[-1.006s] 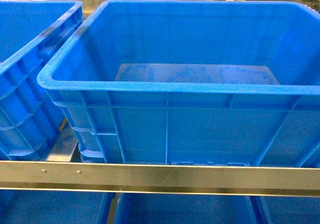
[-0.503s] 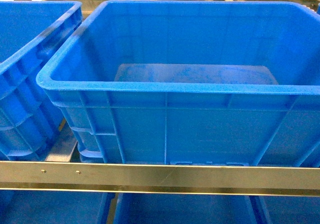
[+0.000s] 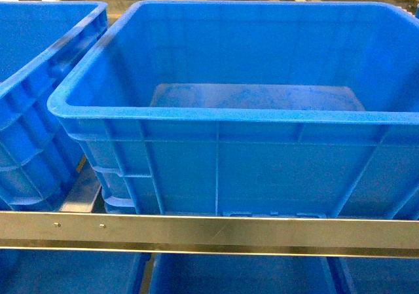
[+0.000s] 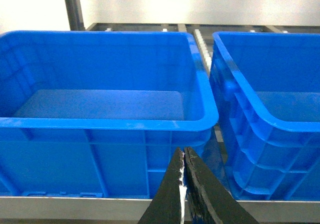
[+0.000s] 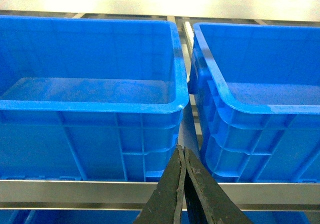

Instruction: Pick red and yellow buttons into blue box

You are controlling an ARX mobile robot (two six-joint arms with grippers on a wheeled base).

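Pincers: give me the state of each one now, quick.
Left pincer: shut, holding nothing, in front of a blue box.
Right pincer: shut, holding nothing.

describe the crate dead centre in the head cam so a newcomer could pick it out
Start at the metal rail running across the front of the shelf. Directly behind it stands a big blue crate with ribbed walls and a thick rolled rim, its visible floor bare. Its neighbour on the left is cut off by the picture edge; the centre one shows nearly its whole front wall and faces the camera squarely.
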